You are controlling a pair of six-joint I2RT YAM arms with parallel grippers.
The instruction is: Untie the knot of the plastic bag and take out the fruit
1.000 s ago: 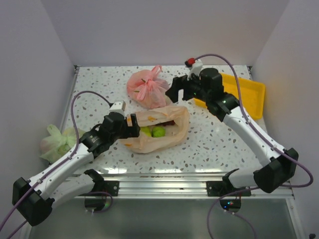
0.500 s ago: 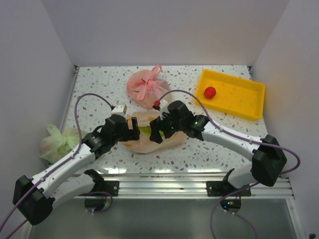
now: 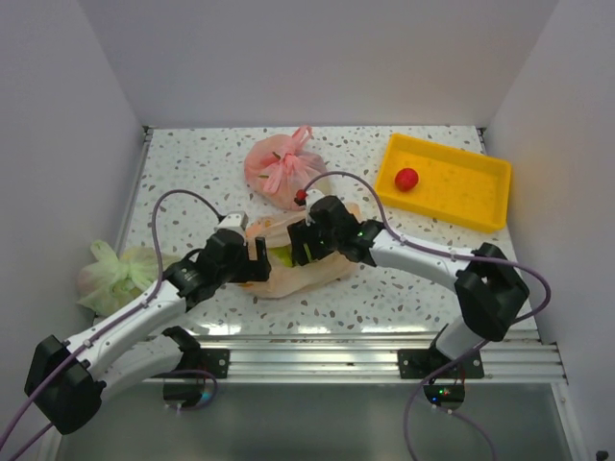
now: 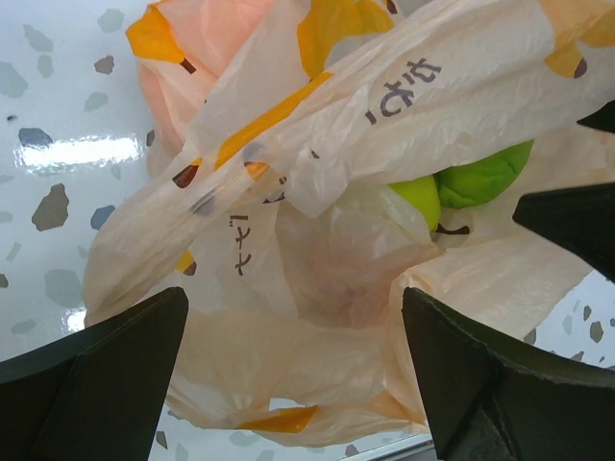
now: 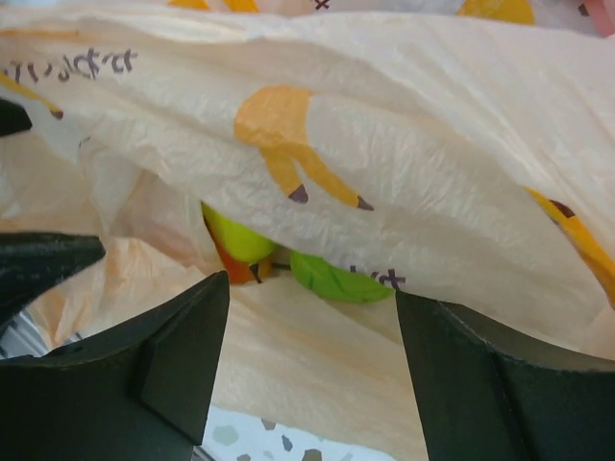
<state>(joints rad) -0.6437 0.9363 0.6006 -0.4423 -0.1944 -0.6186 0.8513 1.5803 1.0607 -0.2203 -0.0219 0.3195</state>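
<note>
Speckled white terrazzo-look surface (image 3: 192, 168) between plain pale walls carries the plastic bag (image 3: 298, 280) at its near middle: crinkly, translucent peach-orange film printed with orange shapes and dark characters, slumped open between the arms. At its mouth the left gripper (image 4: 298, 384) and the right gripper (image 5: 307, 375) both have their black jaws spread wide, clamping nothing, with loose film bulging between them. Most fruit is veiled by folds, showing only a yellow-green round piece (image 5: 235, 235), a darker green piece (image 5: 338, 279) and an orange-red sliver, while a red piece (image 3: 406, 179) lies in the glossy yellow tray (image 3: 456, 192).
</note>
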